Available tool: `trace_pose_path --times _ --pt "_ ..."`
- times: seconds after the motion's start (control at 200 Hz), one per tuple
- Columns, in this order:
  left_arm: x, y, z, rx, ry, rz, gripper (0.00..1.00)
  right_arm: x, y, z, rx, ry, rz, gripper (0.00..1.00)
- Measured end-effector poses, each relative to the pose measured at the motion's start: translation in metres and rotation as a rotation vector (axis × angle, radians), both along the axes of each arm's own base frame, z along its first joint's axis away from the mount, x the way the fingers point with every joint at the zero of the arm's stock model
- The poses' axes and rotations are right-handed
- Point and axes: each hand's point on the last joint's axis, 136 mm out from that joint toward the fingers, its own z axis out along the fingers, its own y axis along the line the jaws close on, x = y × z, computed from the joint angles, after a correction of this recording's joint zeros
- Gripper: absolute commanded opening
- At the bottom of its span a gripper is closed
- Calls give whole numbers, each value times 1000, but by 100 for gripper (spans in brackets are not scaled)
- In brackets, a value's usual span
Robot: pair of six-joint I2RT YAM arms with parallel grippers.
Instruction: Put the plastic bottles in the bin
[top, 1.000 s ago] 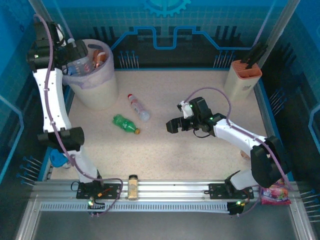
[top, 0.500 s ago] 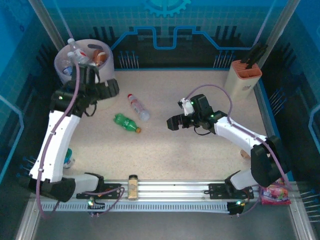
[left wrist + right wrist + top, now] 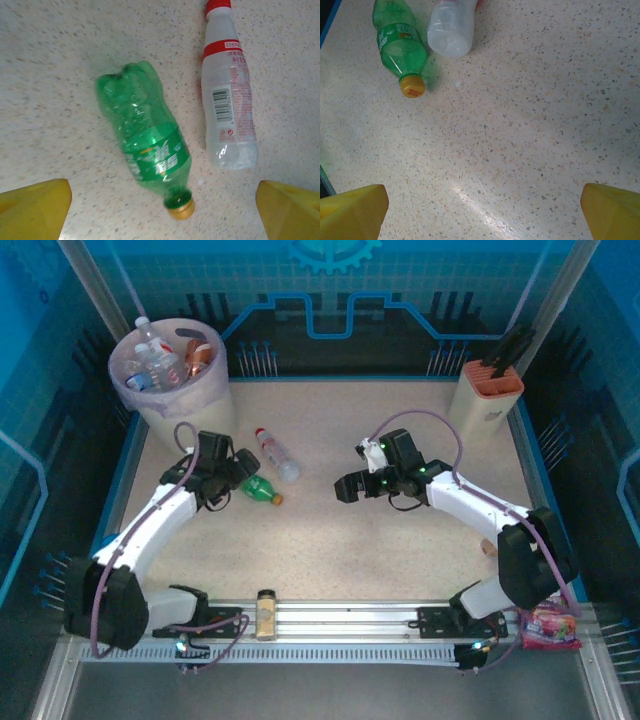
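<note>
Top external view: a speckled cream table (image 3: 400, 540) is seen from above, with two white arms reaching onto it from the near edge. At the far left corner a large round bin (image 3: 195, 412) lined with a pale lilac bag is set. Several plastic bottles (image 3: 160, 362) are piled inside it, their tops standing above the rim.

Two more are left lying on the table, right of the bin and just in front of it. A green bottle (image 3: 260, 490) with a gold cap is laid on its side. Just beside it a clear bottle (image 3: 277, 453) with a red cap and a red label is laid.

The left gripper (image 3: 232, 480) is held low over the green bottle. In the left wrist view its yellow fingers (image 3: 32, 210) are spread wide at the bottom corners. Nothing is gripped between them. The green bottle (image 3: 150, 145) is seen lying ahead, cap end nearest, with the clear bottle (image 3: 227, 100) to its right across a narrow gap.

The right gripper (image 3: 345, 488) is held over bare table, right of both bottles and apart from them. In the right wrist view its fingers (image 3: 612, 210) are likewise spread wide around nothing. The green bottle (image 3: 400, 37) and the clear bottle (image 3: 451, 25) are seen at the top left.

A beige box (image 3: 490, 395) with an orange top is placed at the far right. A small amber jar (image 3: 266, 612) is placed on the near rail.
</note>
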Motion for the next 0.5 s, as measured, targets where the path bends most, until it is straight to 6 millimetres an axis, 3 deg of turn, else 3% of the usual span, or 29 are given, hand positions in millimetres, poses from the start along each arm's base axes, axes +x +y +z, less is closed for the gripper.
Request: trace_pose_path --times 0.205,0.34,0.495 --pt "22 -11 -42 -98 35 62 93 -2 -2 -2 -8 10 -2 100" --pt "21 -13 -68 -125 85 95 88 -1 -3 -3 -18 7 -10 100" --pt "18 -13 -84 -148 112 130 83 0 -4 -3 -20 6 -12 100"
